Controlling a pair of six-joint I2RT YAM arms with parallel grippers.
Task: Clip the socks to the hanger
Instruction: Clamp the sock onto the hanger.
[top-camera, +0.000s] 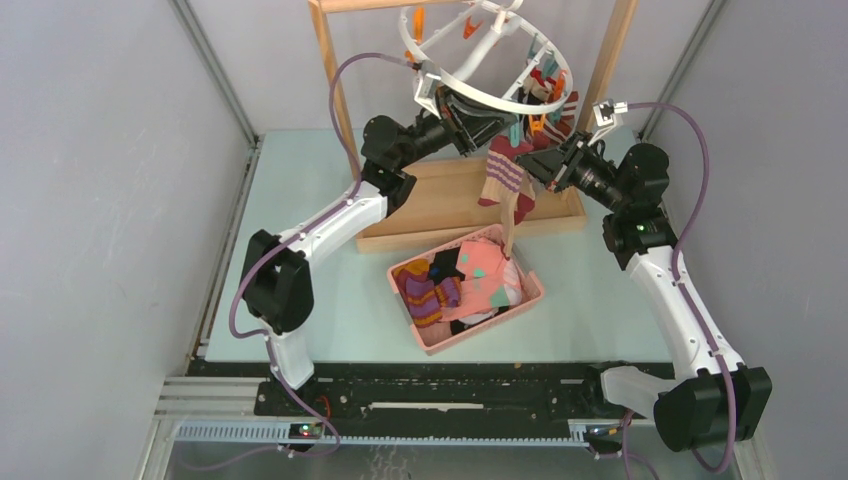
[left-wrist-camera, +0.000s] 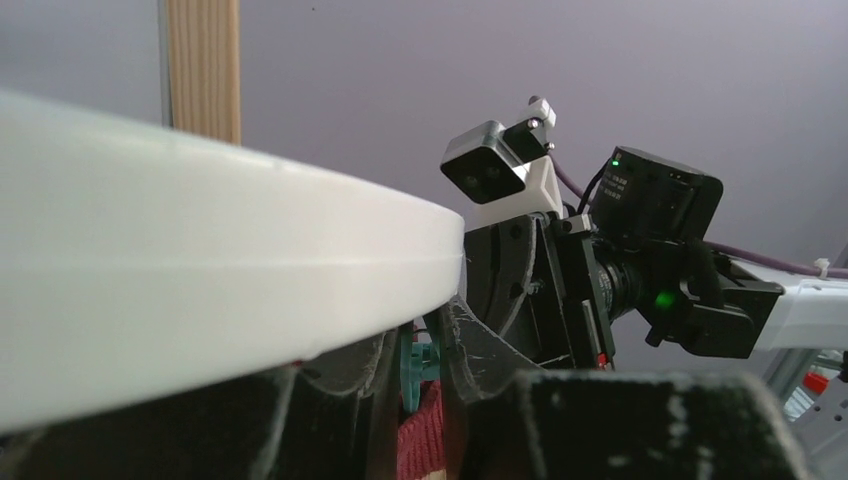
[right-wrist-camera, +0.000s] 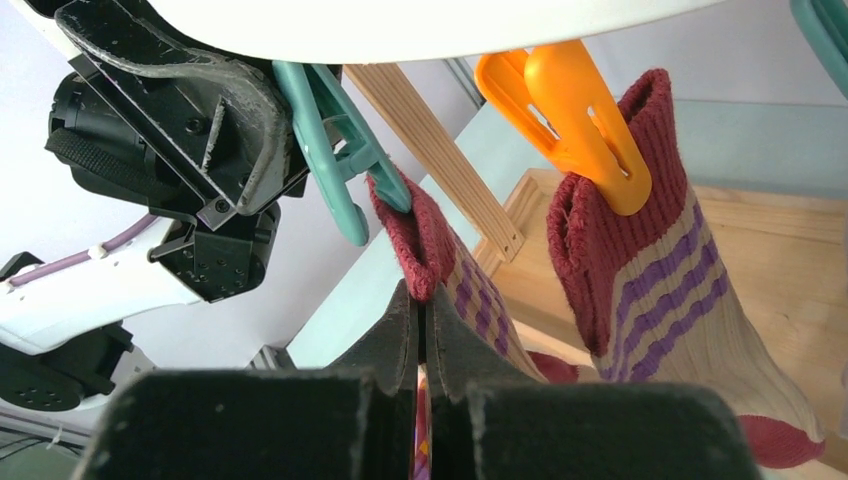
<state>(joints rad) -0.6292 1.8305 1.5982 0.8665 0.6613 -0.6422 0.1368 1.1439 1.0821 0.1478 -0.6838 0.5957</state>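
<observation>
Clipping the striped sock (right-wrist-camera: 432, 235): below the hanger (right-wrist-camera: 420, 25) rim, our left tool (left-wrist-camera: 418, 352) squeezes a teal clip (right-wrist-camera: 338, 125) while the right tool (right-wrist-camera: 421, 305), pressed together, pinches the cuff at the clip's mouth. Next, we judge: release the clip first, then the sock.

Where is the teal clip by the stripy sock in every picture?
Top external: teal clip upper middle, under the white hanger's near rim.
Left wrist: bottom centre, under the rim.
Right wrist: upper left, touching the stripy sock's cuff.
Shared landmark: the hanger's white rim.
</observation>
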